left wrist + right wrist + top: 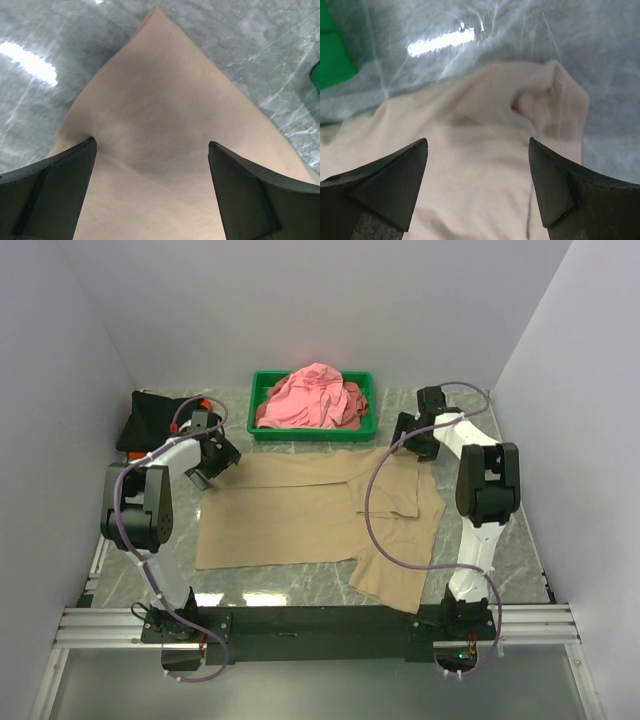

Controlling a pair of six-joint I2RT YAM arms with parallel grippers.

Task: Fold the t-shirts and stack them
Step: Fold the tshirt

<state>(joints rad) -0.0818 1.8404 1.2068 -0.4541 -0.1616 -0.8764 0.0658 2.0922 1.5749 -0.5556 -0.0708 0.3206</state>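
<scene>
Top external: tan tee (300, 520) lies spread flat mid-table, between the two arms; its near right part reaches toward the near edge.
Table (270, 580): grey marble look, bare around the tee.
Left gripper (151, 145): jaws wide apart, nothing held; sits over the tee's far left corner.
Left wrist: both dark fingers (55, 185) straddle the pointed corner of cloth; cloth smooth, shadow between them. Can't tell if the tips touch the cloth.
Right gripper (477, 142): jaws wide apart, nothing held; sits over the tee's far right corner.
Right wrist: cloth bunched and folded back at that corner, hem stitching visible; fingers either side of it, contact can't be told.
Tray (310, 433): green, far edge, centre; just beyond the tee's far edge, thin gap of table between. Slivers of green show in both wrist views.
Pink tees (310, 395): crumpled heap inside tray, rising above the rim.
Black tee (155, 420): far left corner of table, lying in a dark pile, apart from the tan one.
Orange tee (205, 403): only a sliver shows, beside the black one, behind the left arm.
Cable (368, 510): purple, loops from right arm across the tee's right part.
</scene>
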